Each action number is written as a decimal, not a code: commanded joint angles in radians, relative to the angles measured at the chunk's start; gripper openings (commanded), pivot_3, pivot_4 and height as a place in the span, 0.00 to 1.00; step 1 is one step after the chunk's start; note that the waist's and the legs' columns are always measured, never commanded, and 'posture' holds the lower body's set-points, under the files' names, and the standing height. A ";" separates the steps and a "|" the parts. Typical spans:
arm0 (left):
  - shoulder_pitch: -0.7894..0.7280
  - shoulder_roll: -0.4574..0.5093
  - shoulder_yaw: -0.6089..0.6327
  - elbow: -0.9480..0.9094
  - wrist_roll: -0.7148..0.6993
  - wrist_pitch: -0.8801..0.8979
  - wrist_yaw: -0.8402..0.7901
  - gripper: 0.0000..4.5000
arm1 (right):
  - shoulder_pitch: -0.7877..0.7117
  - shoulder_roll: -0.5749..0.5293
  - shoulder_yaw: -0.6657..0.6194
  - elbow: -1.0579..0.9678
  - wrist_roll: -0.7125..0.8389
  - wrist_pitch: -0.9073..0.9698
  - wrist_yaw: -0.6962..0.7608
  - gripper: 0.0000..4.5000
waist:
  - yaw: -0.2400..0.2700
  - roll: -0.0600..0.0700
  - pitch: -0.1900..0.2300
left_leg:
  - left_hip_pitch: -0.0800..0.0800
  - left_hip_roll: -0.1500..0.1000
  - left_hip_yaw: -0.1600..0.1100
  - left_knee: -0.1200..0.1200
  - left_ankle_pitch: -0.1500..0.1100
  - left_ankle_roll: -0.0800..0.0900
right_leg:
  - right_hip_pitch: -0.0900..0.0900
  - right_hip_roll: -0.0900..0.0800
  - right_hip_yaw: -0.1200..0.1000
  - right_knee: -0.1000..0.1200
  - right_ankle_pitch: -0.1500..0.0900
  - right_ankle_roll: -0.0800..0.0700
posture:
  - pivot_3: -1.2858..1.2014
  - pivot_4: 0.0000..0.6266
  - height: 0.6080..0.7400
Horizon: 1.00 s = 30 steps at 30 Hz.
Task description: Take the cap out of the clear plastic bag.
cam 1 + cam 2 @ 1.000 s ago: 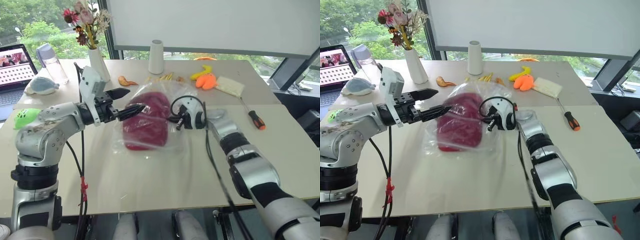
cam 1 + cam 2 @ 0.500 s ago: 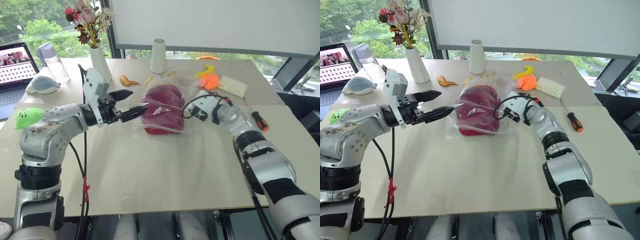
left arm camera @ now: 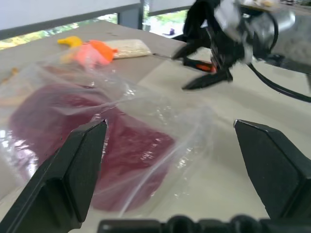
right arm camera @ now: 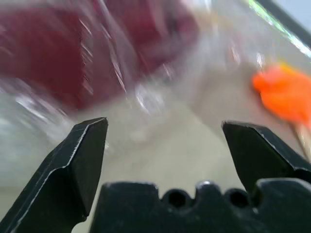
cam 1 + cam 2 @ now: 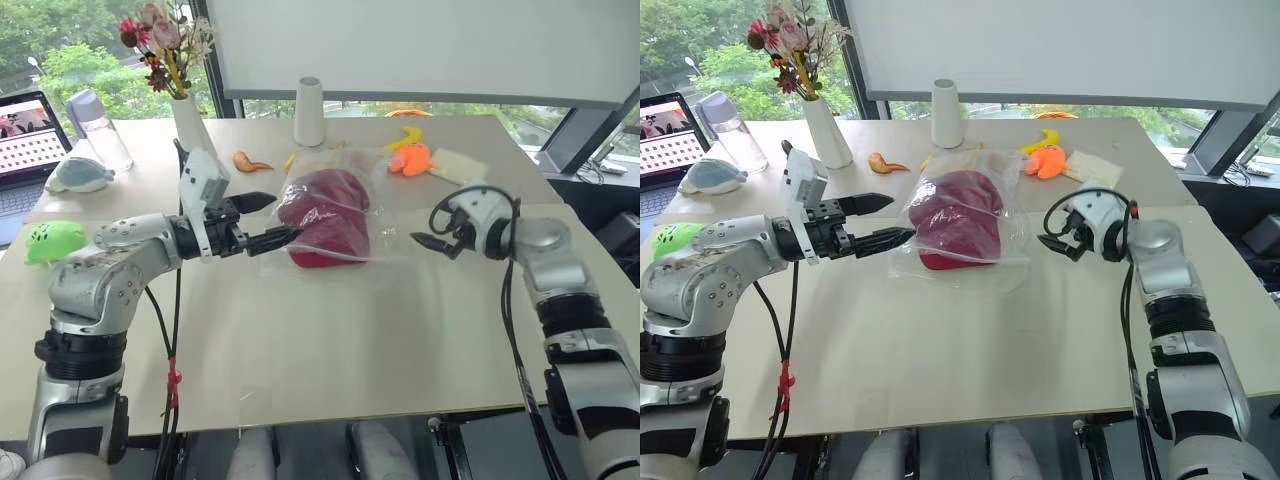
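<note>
The cap (image 5: 322,218), dark red, lies inside the clear plastic bag (image 5: 378,205) on the table's middle, a little toward the far side. My left gripper (image 5: 286,216) stands open just left of the bag, its lower fingertip at the bag's edge; whether it touches I cannot tell. Off to the right of the bag, my right gripper (image 5: 426,230) is open and apart from it, holding nothing. The left wrist view has the cap (image 3: 73,126) under the wrinkled bag (image 3: 187,124) between my open fingers (image 3: 73,170), with the right gripper (image 3: 209,63) beyond.
A vase of flowers (image 5: 192,122) and a white cylinder (image 5: 308,98) stand at the back. An orange toy (image 5: 412,160) and a pale pad (image 5: 458,166) lie behind the bag to the right. At the left are a green toy (image 5: 55,240), a bottle (image 5: 97,128) and a laptop (image 5: 28,135).
My right gripper was shut on the bag's right side, dragged bag and cap to the right and farther back, then let go, opened and pulled away to the right. The left gripper stayed open.
</note>
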 commanded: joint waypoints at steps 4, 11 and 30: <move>0.068 0.132 -0.141 -0.048 0.211 -0.140 -0.050 1.00 | 0.095 -0.099 0.002 -0.412 0.208 0.384 0.153 0.99 | 0.016 0.000 0.000 | 0.001 0.000 0.001 0.001 0.000 0.000 | 0.002 -0.001 0.000 -0.001 -0.001 0.001 | 0.52 0.24 1.00; 0.075 0.042 -0.225 0.037 0.330 -0.290 -0.041 1.00 | 0.173 -0.098 0.015 -0.587 0.340 0.545 0.165 0.99 | 0.034 0.000 0.000 | 0.003 0.000 0.002 0.005 0.000 0.000 | 0.004 -0.001 0.000 -0.001 -0.004 -0.003 | 0.52 0.24 1.00; -0.255 -0.258 -0.338 0.728 0.663 -0.995 -0.054 0.88 | 0.314 -0.096 -0.046 -0.784 0.458 0.690 -0.010 1.00 | 0.048 -0.001 0.000 | 0.004 0.000 0.002 0.007 0.000 0.001 | 0.009 -0.002 0.000 -0.003 0.000 0.003 | 0.52 0.24 1.00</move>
